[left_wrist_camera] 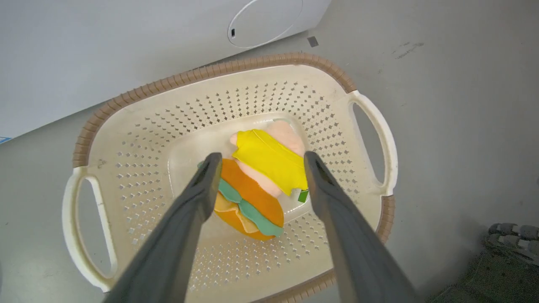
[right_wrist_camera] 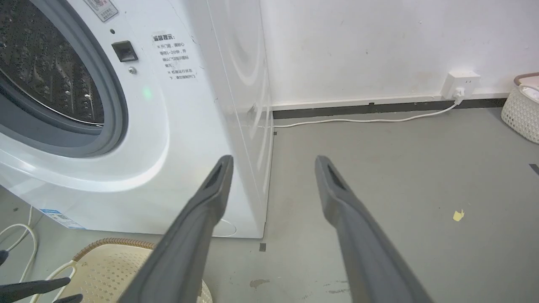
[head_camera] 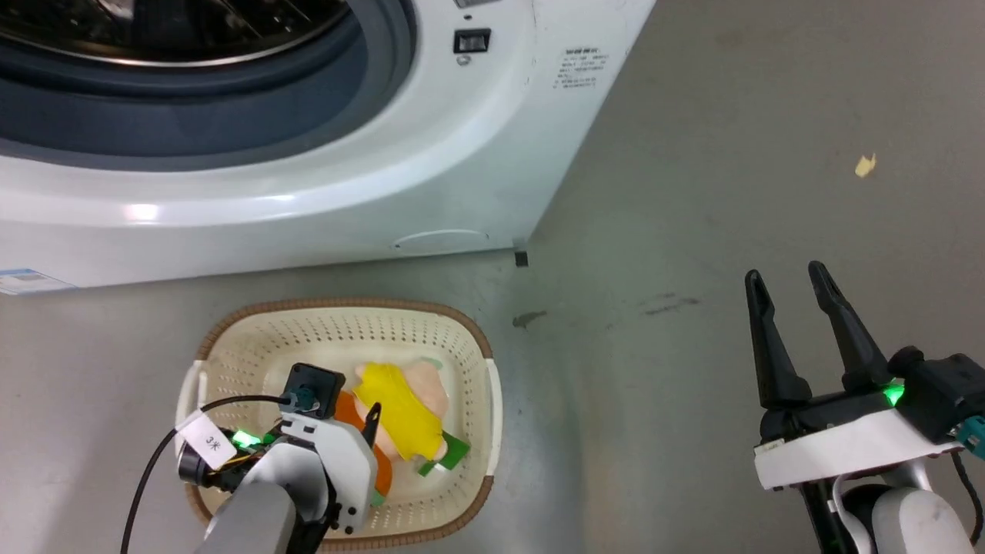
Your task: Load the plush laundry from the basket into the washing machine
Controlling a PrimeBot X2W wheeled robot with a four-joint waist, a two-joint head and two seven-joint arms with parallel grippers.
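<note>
Left gripper (left_wrist_camera: pixel 262 156) hangs wide open above the basket (left_wrist_camera: pixel 236 65), one finger on each side of the plush laundry (left_wrist_camera: pixel 261 176), which lies in the middle of the basket bottom. I judge the step is the reach for the pick; next the fingers must go lower and close on the soft body. Right gripper (head_camera: pixel 786 273) is open too, well right of the basket. Behind the basket stands the washing machine (head_camera: pixel 308 200), its drum mouth uncovered. The grey floor (head_camera: pixel 692 192) has a yellow scrap (head_camera: pixel 866 165) far right of the basket; a white wall (right_wrist_camera: pixel 358 42) is beyond.

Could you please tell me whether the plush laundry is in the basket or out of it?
In the basket: the plush laundry lies on its floor, between the open left gripper's fingers.
</note>
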